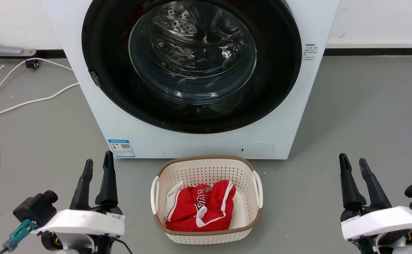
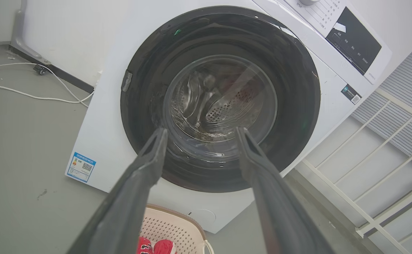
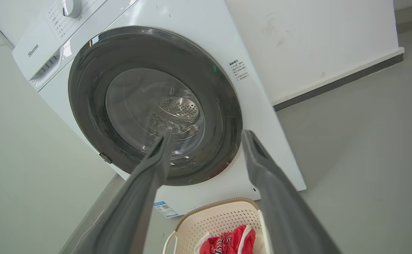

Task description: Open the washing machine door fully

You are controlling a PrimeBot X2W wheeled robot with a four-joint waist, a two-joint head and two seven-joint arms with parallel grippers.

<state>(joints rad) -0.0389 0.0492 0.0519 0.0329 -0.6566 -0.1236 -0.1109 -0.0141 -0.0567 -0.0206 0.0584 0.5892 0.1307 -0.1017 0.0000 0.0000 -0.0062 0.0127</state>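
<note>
Closest to the camera are the two end effectors, low over the floor (image 1: 368,116): left end effector (image 1: 99,157) and right end effector (image 1: 352,158). Both have their fingers spread apart and nothing between them, well short of the machine.

The washing machine door (image 1: 191,67) is sitting shut, flat against the front of the washing machine (image 1: 198,143). It's a big glossy black disc, almost as wide as the white box itself, with a bulging clear glass bowl (image 2: 220,106) in the middle. You can see the perforated steel drum (image 3: 179,107) through it. There's a small grey catch (image 1: 94,78) on the door's left rim, a blue sticker (image 1: 121,148) at the lower left corner of the front and a round cover (image 1: 257,149) lower right.

Right in front of the machine, a cream perforated basket (image 1: 206,169) sits on the plain grey floor with a red garment (image 1: 198,206) in it. A white cable (image 1: 25,102) trails across the floor on the left. Behind is a white wall (image 1: 375,17) with a dark baseboard (image 1: 371,52).
</note>
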